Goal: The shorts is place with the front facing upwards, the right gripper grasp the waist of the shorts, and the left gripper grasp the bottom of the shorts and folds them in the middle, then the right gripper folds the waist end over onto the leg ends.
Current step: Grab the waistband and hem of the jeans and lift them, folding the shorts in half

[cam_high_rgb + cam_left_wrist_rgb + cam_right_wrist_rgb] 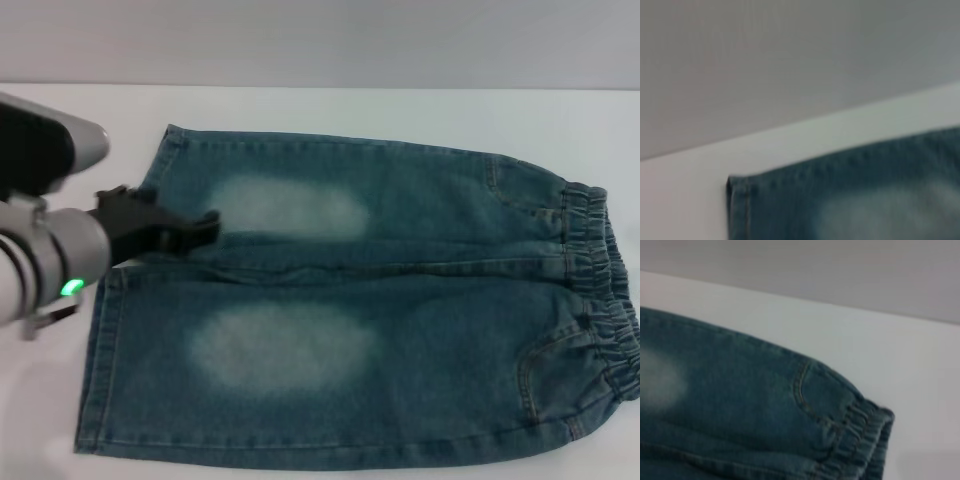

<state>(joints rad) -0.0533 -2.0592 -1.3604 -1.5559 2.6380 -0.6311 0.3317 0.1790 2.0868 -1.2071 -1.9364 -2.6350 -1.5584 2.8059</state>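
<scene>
shorts (400, 330) flat, left gripper (190, 232) over hems

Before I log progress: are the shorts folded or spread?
Spread flat: the shorts show both legs side by side, waist uncovered.

Lab: bare white table (330, 110), grey wall (320, 40)

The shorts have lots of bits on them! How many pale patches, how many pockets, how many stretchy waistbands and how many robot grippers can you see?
Pale patches: 2, far leg and near leg
Pockets: 2, far one and near one
Waist: 1
Grippers: 1, the left gripper over the shorts
Total: 6
</scene>
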